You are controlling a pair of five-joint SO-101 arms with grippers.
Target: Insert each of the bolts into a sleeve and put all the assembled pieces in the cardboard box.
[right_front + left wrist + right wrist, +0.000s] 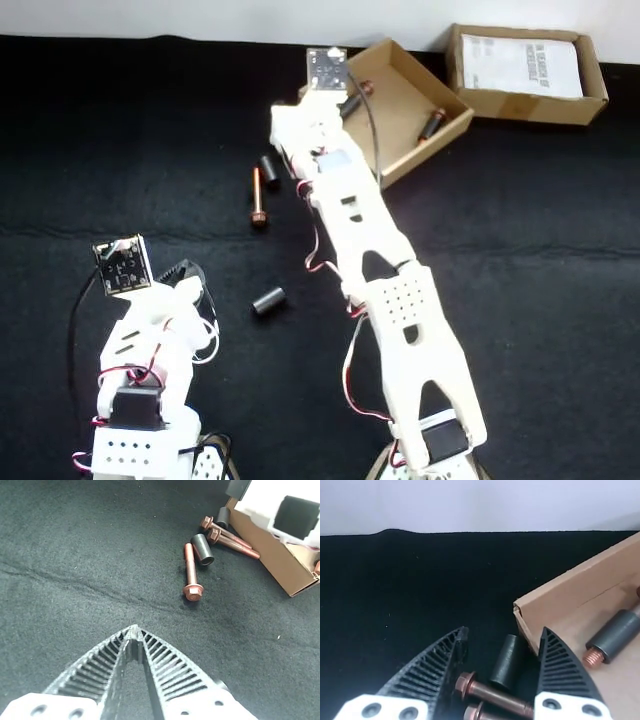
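My right gripper [504,635] stands open just outside the cardboard box [570,597], at its near-left corner. Between its fingers lie a dark sleeve [507,662] and two copper bolts [492,696] on the black mat. An assembled bolt and sleeve [615,637] lies inside the box. From above, the box [405,75] holds two assembled pieces [432,123]. A loose bolt [258,195] and a sleeve [270,167] lie left of the right arm, and another sleeve [268,300] lies nearer. My left gripper [134,630] is shut and empty, well short of the bolt [191,572] and sleeve [202,549].
A second, shallow cardboard box [525,65] with a printed sheet sits at the back right. The right arm [370,230] stretches diagonally across the middle of the mat. The mat's far edge meets a white wall [480,505].
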